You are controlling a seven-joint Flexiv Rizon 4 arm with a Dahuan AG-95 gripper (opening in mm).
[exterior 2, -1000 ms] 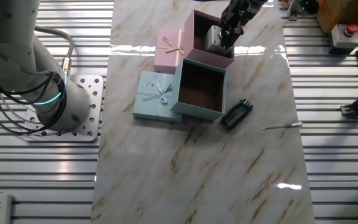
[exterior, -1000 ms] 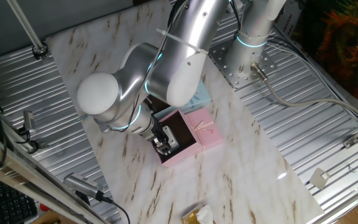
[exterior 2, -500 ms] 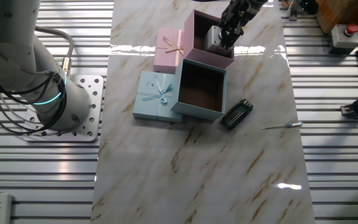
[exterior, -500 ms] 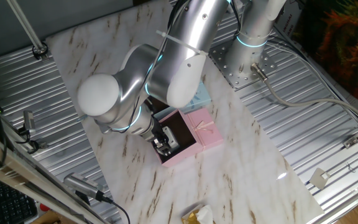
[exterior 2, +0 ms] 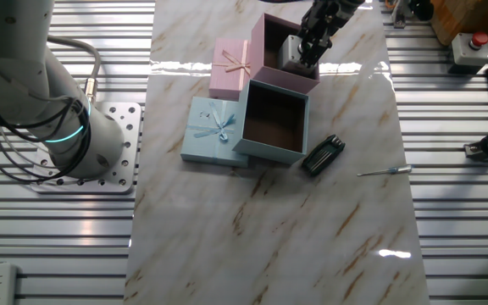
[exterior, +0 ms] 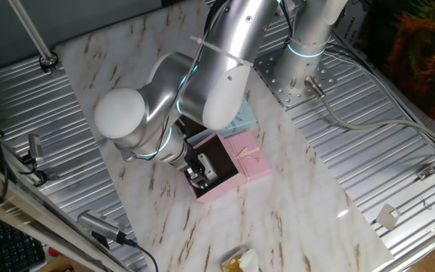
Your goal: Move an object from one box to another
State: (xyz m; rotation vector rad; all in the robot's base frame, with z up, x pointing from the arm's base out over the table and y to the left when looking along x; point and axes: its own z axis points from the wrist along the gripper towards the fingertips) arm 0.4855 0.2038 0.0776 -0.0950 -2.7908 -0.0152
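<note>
Inside the pink gift box [exterior 2: 268,51], at its far side, the gripper [exterior 2: 305,52] is lowered over the small white-grey block [exterior 2: 291,49]; the fingers are held mostly open, not closing. Just beside it, the light blue gift box [exterior 2: 272,148] is seen with only its dark lining showing. Both bowed lids [exterior 2: 214,129] are laid against the boxes, with a black oblong gadget [exterior 2: 322,155] near the blue box.

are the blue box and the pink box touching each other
Touching. In the other fixed view the blue box has its far rim pressed right against the near wall of the pink box, with no marble visible between them.
</note>
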